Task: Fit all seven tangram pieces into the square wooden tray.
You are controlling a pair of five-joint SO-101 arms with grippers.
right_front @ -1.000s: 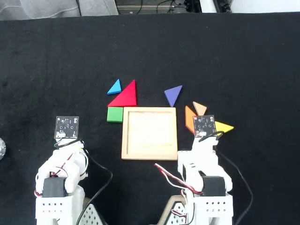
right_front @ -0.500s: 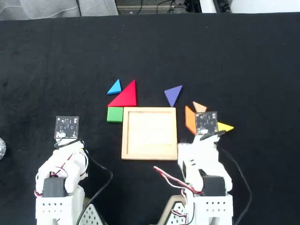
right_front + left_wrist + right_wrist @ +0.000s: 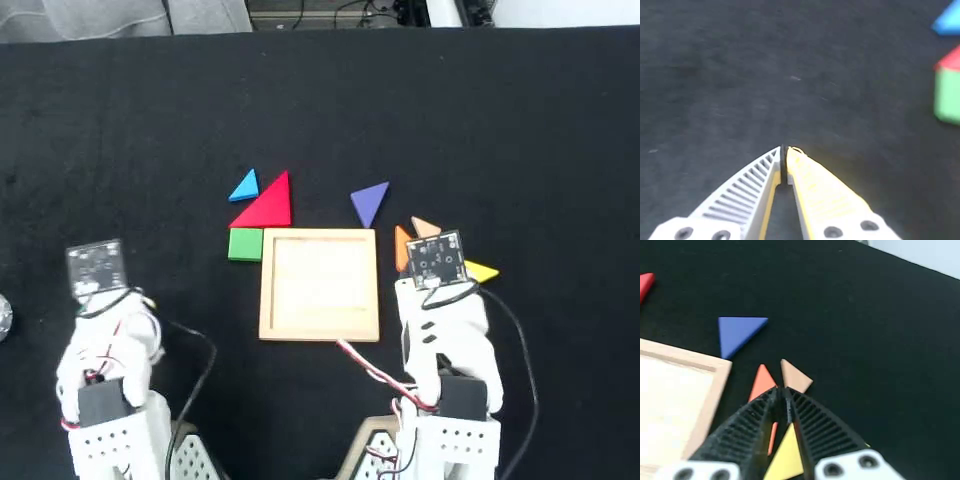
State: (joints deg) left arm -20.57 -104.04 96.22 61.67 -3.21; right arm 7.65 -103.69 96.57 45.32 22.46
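The square wooden tray [image 3: 268,285] lies mid-table with nothing in it. Against its far left corner sit a green square [image 3: 245,244], a red triangle [image 3: 268,204] and a small blue triangle [image 3: 244,186]. A purple triangle [image 3: 369,202] lies beyond the far right corner. Orange [image 3: 402,247], tan [image 3: 425,228] and yellow [image 3: 481,271] pieces cluster right of the tray. My right gripper [image 3: 784,392] is shut, hovering over the orange piece [image 3: 761,382], the tan triangle [image 3: 795,376] and the yellow piece [image 3: 784,459]. My left gripper [image 3: 785,151] is shut over bare cloth, left of the green square [image 3: 947,97].
Black cloth covers the table. A small metallic object [image 3: 4,317] sits at the left edge. Both arm bases stand at the near edge, cables trailing between them. Wide open cloth lies beyond the pieces.
The left arm swung to the left and lifted away from the tray. The right arm pushed slightly forward over the orange and yellow pieces. No piece has moved.
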